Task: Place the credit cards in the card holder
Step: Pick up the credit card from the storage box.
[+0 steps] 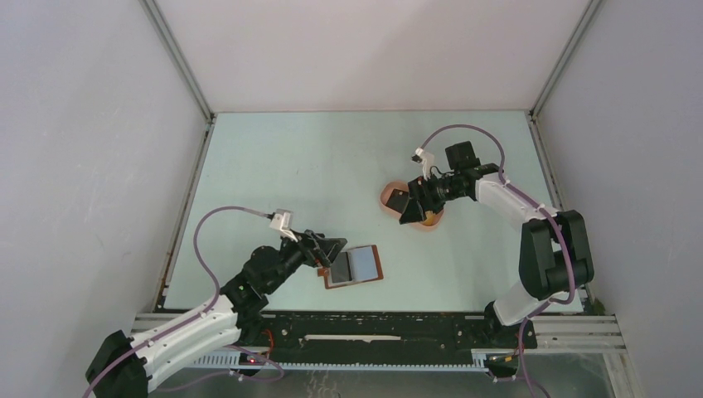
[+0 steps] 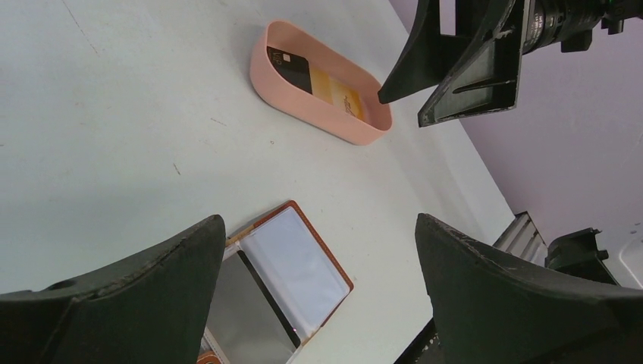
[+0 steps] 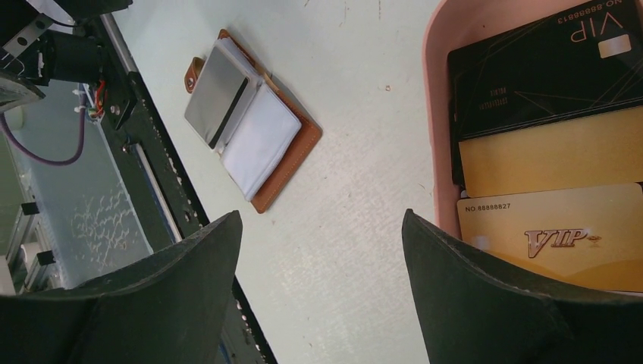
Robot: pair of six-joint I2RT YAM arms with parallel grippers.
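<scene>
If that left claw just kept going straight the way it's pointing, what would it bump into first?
Most likely the open reddish-brown leather card holder: it lies right ahead, framed between the fingers of the open left gripper. Depth is hard to judge from here, though.

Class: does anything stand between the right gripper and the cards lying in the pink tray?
Nothing visible does. The right gripper hangs open over the pink tray at its rim; the credit cards lie uncovered inside, with only the tray's wall around them.
</scene>
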